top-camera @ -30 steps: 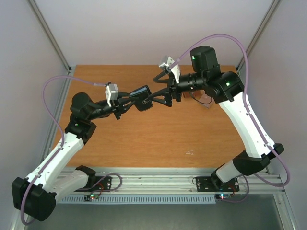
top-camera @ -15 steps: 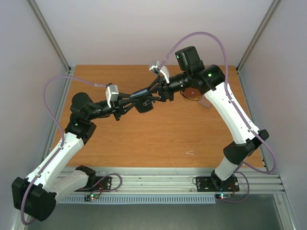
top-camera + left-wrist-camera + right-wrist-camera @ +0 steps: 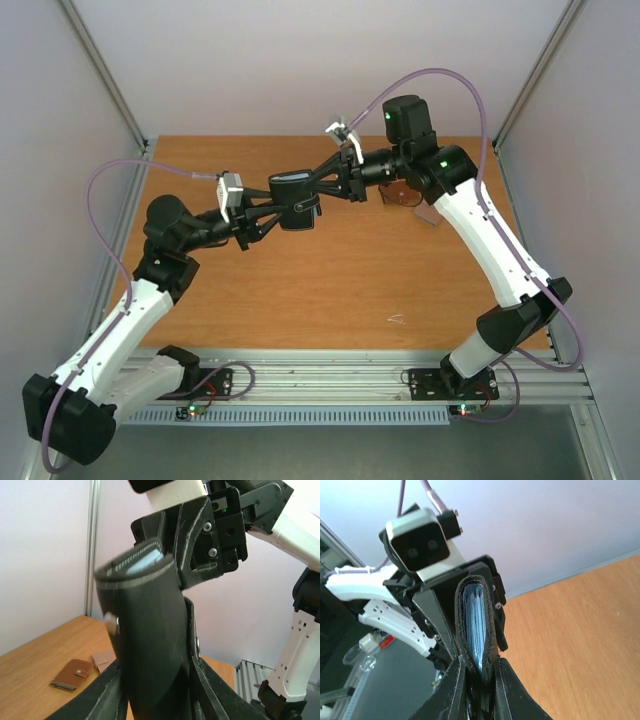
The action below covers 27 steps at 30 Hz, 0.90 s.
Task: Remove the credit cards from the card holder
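Note:
The black card holder (image 3: 295,200) hangs in the air above the middle of the table, gripped from both sides. My left gripper (image 3: 283,208) has it between its fingers, which lie against both flat sides (image 3: 150,630). My right gripper (image 3: 312,190) is shut on its open edge from the opposite side. In the right wrist view the holder (image 3: 490,625) stands upright in the right gripper (image 3: 480,662). Pale blue layers (image 3: 475,625) show in its mouth. I cannot tell credit cards from lining there.
A dark brown wallet (image 3: 400,195) and a tan-pink wallet (image 3: 428,215) lie on the table at the back right, under the right arm. Both also show in the left wrist view, the brown wallet (image 3: 70,675) and the pink wallet (image 3: 104,657).
My right gripper came in from the right with open fingers and closed on the card holder's edge. The holder has tipped up a little. The left arm has barely shifted.

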Tool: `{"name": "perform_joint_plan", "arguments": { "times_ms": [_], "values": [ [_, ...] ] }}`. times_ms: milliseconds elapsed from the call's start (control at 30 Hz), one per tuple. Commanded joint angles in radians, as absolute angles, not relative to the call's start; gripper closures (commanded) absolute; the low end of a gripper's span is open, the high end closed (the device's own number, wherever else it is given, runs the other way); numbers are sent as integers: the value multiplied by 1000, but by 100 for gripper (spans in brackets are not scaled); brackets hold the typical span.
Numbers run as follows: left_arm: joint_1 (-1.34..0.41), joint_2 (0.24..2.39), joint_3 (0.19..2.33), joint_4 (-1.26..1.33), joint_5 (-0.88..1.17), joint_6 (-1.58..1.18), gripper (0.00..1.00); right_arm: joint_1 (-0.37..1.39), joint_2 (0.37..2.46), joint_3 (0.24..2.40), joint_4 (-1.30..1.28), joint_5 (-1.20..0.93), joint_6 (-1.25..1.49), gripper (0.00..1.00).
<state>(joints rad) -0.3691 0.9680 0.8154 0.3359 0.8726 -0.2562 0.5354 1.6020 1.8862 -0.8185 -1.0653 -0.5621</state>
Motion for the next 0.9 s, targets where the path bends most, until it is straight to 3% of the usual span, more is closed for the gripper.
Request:
{"name": "perform_joint_plan", "arguments": {
  "times_ms": [0,67,167,233,300,333,467,600,767,867],
  "values": [
    [-373,941,801,376,856,-268,69,522,1549,1866,-568,-1164,-404,99],
    [-373,944,802,382,860,-261,77,522,1556,1868,-566,-1172,-395,99],
    [-373,947,804,393,869,-250,96,521,1557,1866,-570,-1164,-392,99],
    [-373,949,805,392,868,-241,100,523,1557,1867,-590,-1136,-401,95],
    [-373,947,807,375,843,-249,100,522,1553,1879,-656,-995,-419,60],
    [-374,947,807,358,812,-257,100,522,1553,1896,-699,-815,-425,49],
    [-379,935,801,264,538,-308,100,551,1544,1962,-861,-299,-445,49],
    [-379,938,801,214,269,-325,100,682,1533,1953,-865,-63,-510,45],
    [-379,950,807,250,354,-359,100,878,1595,1955,-815,12,-639,46],
    [-379,949,805,270,379,-405,100,925,1658,2012,-805,92,-681,51]
  ]
}}
